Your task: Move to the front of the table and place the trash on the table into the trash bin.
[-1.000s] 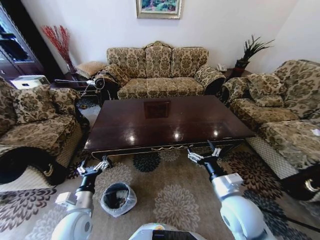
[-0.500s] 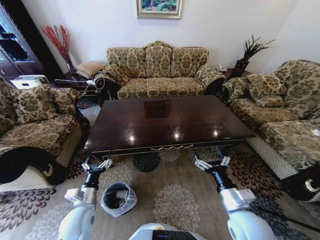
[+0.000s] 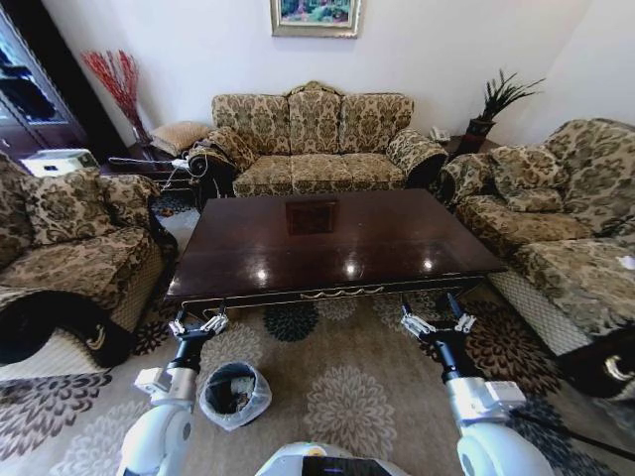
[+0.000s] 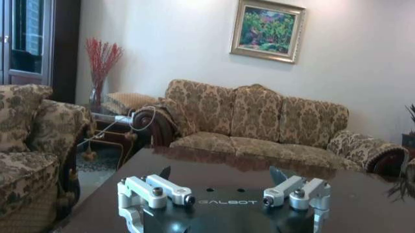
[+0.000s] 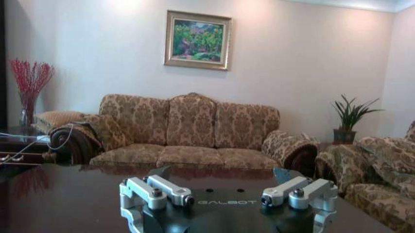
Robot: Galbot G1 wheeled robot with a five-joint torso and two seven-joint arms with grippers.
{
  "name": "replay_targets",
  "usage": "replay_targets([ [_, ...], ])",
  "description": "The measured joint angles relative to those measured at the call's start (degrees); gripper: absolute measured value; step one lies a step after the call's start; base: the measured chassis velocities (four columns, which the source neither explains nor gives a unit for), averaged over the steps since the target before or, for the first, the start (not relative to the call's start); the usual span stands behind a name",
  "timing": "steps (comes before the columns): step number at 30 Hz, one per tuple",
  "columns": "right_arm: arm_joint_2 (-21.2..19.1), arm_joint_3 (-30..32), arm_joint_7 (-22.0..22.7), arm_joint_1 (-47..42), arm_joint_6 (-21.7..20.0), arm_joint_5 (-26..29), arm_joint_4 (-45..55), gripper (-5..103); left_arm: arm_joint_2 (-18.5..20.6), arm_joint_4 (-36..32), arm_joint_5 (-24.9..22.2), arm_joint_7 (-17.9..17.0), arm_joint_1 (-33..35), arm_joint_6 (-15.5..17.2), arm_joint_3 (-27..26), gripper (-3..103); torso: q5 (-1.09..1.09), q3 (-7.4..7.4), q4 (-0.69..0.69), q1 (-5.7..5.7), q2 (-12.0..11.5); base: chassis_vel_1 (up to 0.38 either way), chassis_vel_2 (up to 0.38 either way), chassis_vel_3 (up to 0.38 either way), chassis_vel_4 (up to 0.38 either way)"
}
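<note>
The dark glossy table (image 3: 337,243) stands right ahead of me, its top showing only light reflections; the trash is out of view on it. On the carpet by my left arm sits the trash bin (image 3: 212,401), bag folded over its rim, with a few pale bits inside. My left gripper (image 3: 196,325) hangs open and empty just in front of the table's near edge, beyond the bin. At the right, my right gripper (image 3: 438,323) is open and empty too, below the table edge. Each wrist view looks over its own open gripper (image 4: 220,174) (image 5: 220,174) across the table (image 4: 363,194) (image 5: 65,194).
Patterned sofas ring the table: one behind it (image 3: 316,139), one at the left (image 3: 69,238), one at the right (image 3: 556,228). A flowered carpet (image 3: 347,397) lies between me and the table. A potted plant (image 3: 493,104) and a red-twig vase (image 3: 119,84) stand in the back corners.
My right gripper has drawn back from the table edge and moved to the right. The left gripper has shifted slightly right. Table and bin are unmoved.
</note>
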Motion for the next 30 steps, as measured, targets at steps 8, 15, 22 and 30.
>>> replay_targets([
  [8, -0.1, 0.0, 0.0, 0.0, -0.1, 0.0, -0.1, 100, 0.0, 0.0, 0.0, 0.0, 0.0, 0.0, 0.0, 100, 0.0, 0.0, 0.0, 0.0, 0.0, 0.0, 0.0, 0.0, 0.0],
  [15, -0.1, -0.1, 0.0, 0.1, -0.1, 0.0, -0.1, 100, 0.0, 0.1, 0.0, 0.0, 0.0, 0.0, 0.0, 100, 0.0, 0.0, 0.0, 0.0, 0.0, -0.017, -0.015, 0.029, 0.027],
  [22, -0.1, -0.1, 0.1, 0.1, -0.1, 0.0, -0.1, 100, 0.0, 0.1, 0.0, 0.0, 0.0, 0.0, 0.0, 100, 0.0, 0.0, 0.0, 0.0, 0.0, -0.118, -0.116, 0.184, 0.15],
  [30, -0.1, -0.1, 0.1, 0.1, -0.1, 0.0, -0.2, 100, 0.0, 0.1, -0.1, 0.0, 0.0, 0.0, 0.0, 100, 0.01, 0.0, 0.01, 0.0, 0.0, -0.21, -0.225, 0.316, 0.323],
])
